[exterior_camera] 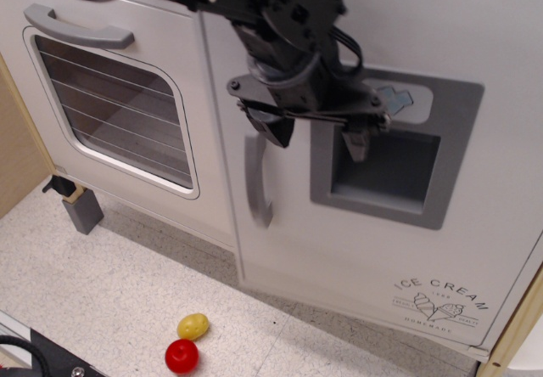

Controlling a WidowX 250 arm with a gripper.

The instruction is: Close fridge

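Note:
The white toy fridge door (339, 250) fills the right of the view, nearly flush with the cabinet front. It has a grey vertical handle (257, 182), a grey recessed dispenser panel (386, 169) and "ICE CREAM" print at the lower right corner. My black gripper (314, 135) reaches down from the top and presses against the door between the handle and the dispenser panel. Its two fingers (273, 129) are spread apart and hold nothing.
The white oven door (110, 105) with a barred window and a horizontal grey handle (78, 27) is at the left. A yellow toy lemon (193, 325) and a red toy tomato (181, 356) lie on the speckled floor. A small grey block (81, 210) stands under the oven.

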